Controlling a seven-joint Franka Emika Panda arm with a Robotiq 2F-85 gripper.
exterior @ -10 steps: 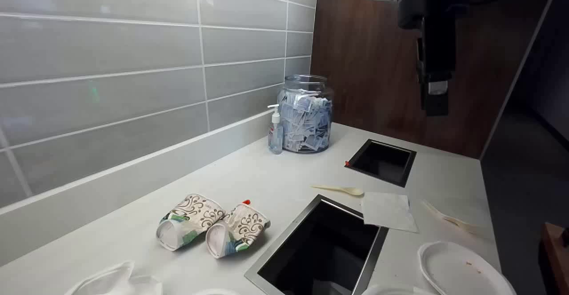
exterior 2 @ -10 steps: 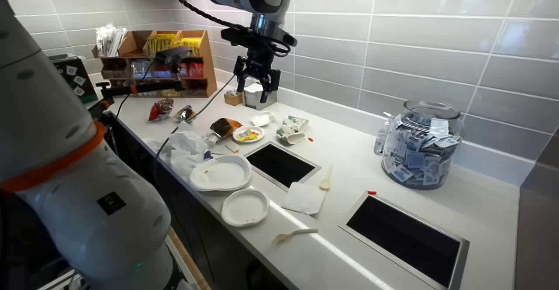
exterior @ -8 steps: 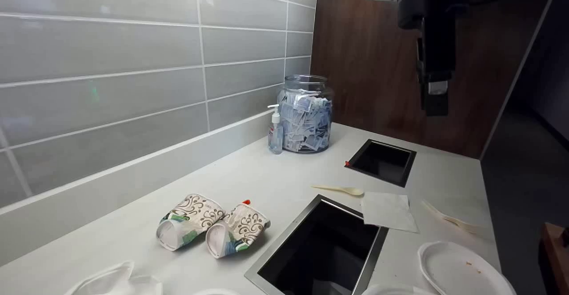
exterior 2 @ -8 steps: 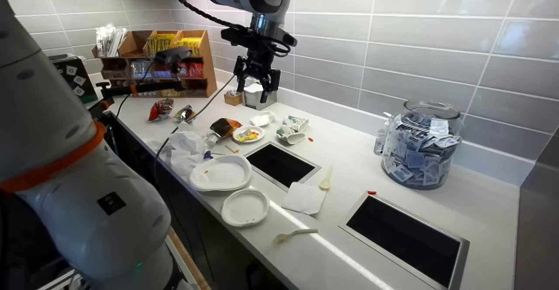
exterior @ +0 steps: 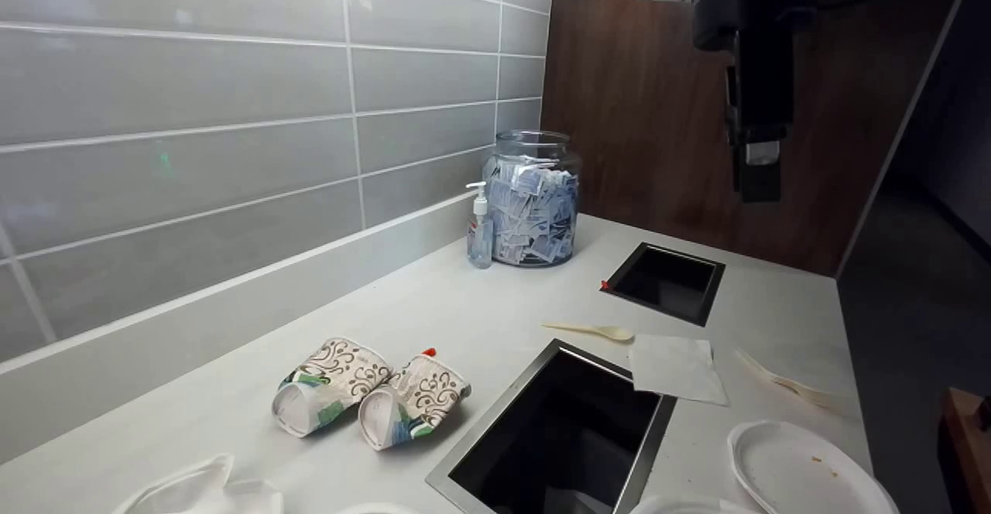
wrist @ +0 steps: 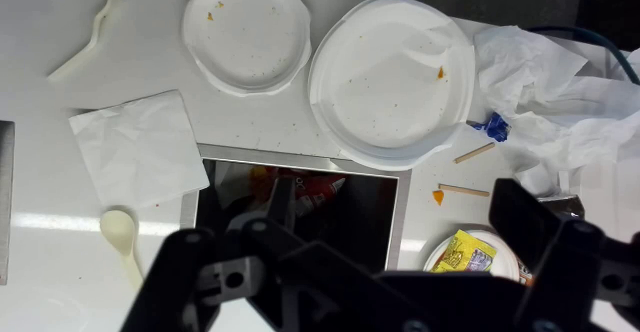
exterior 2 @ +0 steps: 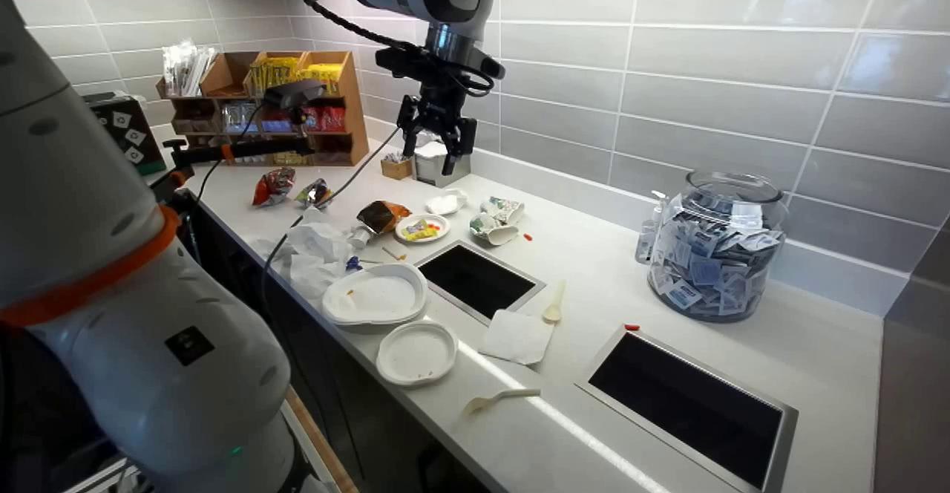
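My gripper [exterior 2: 428, 160] hangs open and empty above the counter. In the wrist view the open gripper [wrist: 393, 192] has its fingers wide apart with nothing between them. Below it is a metal-rimmed rectangular opening [wrist: 403, 207] with a red bag [wrist: 320, 189] inside. A small white plate [wrist: 507, 257] with a yellow packet [wrist: 465, 252] lies under the right finger. A large white plate [wrist: 385, 92] overlaps the opening's rim, with a smaller plate [wrist: 247, 32] beside it. A white napkin [wrist: 140, 152] and a cream spoon [wrist: 119, 232] lie nearby. Two crushed patterned cups [exterior: 344, 371] lie touching or nearly so.
A glass jar of packets [exterior 2: 716, 255] and a pump bottle [exterior: 480, 239] stand by the tiled wall. Another rimmed opening [exterior 2: 783, 441] is near the jar. A wooden shelf [exterior 2: 356, 107], wrappers [exterior 2: 274, 186], crumpled napkins [wrist: 560, 107] and stir sticks [wrist: 465, 190] are at the other end.
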